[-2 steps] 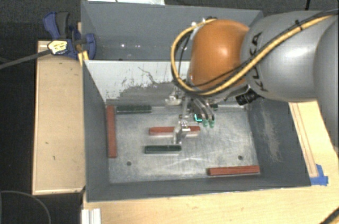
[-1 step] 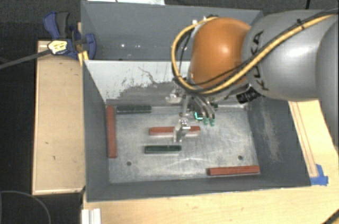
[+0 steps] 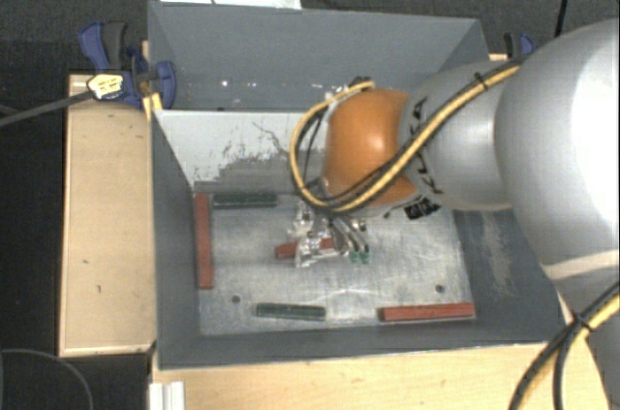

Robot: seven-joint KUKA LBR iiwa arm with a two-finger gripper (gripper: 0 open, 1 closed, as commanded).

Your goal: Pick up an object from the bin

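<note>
My gripper (image 3: 312,250) is down near the bin floor, a little left of the middle, below the orange cover. A small reddish-brown block (image 3: 286,251) lies right at its fingertips, its left end sticking out; the rest is hidden behind the metal fingers. A small green piece (image 3: 360,255) shows just right of the fingers. The view does not tell me whether the fingers are round the block.
A long red-brown bar (image 3: 203,239) lies along the left wall. A dark green bar (image 3: 245,200) lies at the back left, another dark green bar (image 3: 291,310) at the front. A red-brown bar (image 3: 426,311) lies front right.
</note>
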